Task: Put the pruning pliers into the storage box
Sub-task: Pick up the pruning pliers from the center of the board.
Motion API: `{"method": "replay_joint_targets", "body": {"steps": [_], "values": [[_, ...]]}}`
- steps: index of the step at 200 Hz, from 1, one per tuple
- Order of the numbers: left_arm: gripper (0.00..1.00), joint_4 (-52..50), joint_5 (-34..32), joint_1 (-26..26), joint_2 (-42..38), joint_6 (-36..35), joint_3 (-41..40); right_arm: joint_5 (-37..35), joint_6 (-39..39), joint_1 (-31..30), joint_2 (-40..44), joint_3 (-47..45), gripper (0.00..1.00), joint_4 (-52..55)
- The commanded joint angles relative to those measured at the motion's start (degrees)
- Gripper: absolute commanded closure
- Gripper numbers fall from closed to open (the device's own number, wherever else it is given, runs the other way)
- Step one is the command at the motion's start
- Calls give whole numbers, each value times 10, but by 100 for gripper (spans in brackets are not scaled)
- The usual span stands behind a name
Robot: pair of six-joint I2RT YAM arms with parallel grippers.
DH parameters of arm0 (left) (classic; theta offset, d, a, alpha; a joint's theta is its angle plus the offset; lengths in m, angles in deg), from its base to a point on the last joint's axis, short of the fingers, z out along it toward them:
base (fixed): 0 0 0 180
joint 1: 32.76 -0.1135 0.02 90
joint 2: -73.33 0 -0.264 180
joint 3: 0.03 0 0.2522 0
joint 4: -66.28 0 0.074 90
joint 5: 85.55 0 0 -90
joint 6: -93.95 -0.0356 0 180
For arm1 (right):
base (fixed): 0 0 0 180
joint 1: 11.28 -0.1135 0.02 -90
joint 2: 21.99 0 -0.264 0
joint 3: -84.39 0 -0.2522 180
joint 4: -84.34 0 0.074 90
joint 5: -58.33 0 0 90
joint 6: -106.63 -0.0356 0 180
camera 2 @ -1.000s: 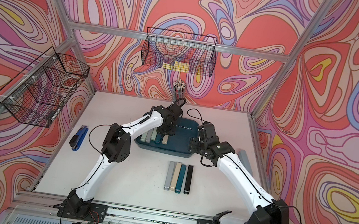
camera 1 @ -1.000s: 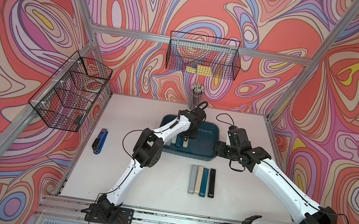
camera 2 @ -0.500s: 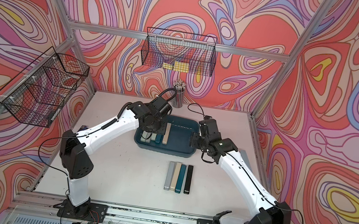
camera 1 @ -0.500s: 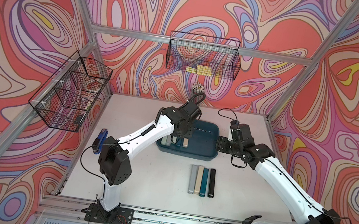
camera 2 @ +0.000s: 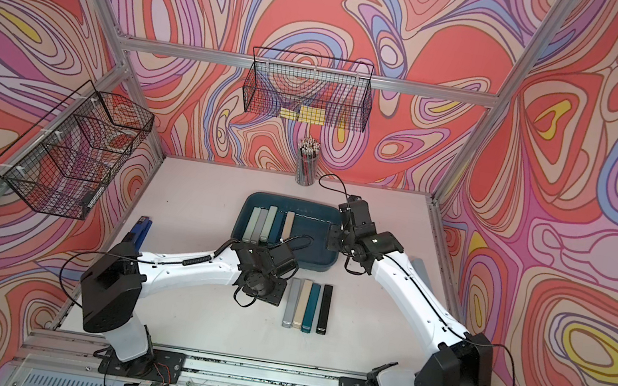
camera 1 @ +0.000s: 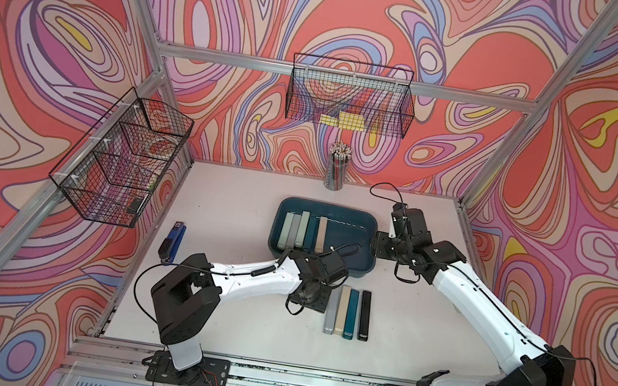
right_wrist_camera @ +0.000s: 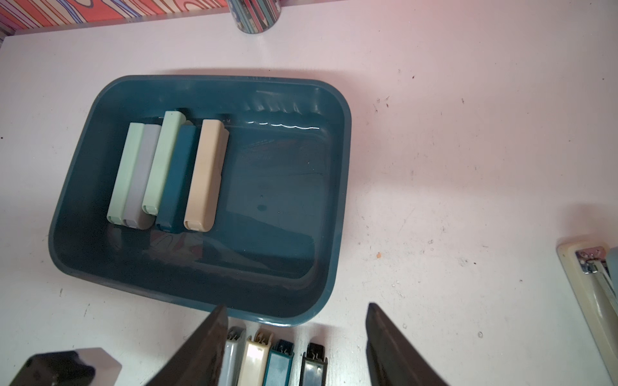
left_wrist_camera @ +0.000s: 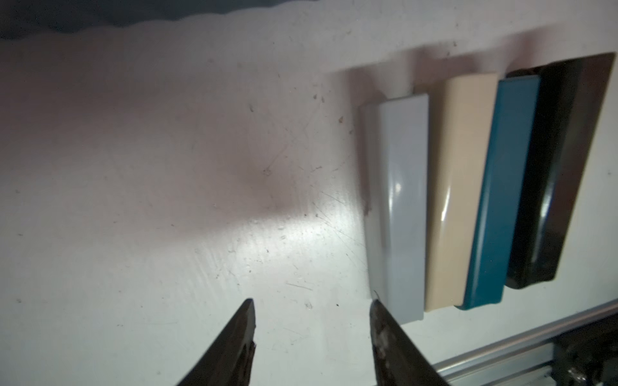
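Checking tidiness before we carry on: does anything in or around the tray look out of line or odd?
Minor only: in the storage box, one pale green pliers case sits staggered, poking further toward the back wall than its four neighbours. Nothing spilled or damaged.

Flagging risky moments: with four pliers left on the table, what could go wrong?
The grey pliers touch the beige pliers; the open left jaws beside them find no gap there and might shove the row.
In the storage box, one pale green pliers sits out of line; later drops could pile unevenly.
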Motion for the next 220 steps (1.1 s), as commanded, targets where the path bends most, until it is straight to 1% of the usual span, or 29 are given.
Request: {"method": "replay_joint_targets", "body": {"steps": [1,32,122,186,209,220], "values": [[44,62,19,14,-2,36,-11,-1,-5,-1,-3,5,33,-10],[44,90,30,20,13,43,-13,-3,-11,-1,4,-5,33,-12],[44,100,25,20,80,42,16,-14,-18,-1,32,-33,33,-3],[46,53,-4,20,127,48,57,-7,-18,-1,35,-40,33,-6],[49,30,-21,20,145,42,78,-8,-15,-1,35,-40,33,-7],[53,19,-28,20,154,40,88,-8,-14,-1,35,-40,33,-7]]}}
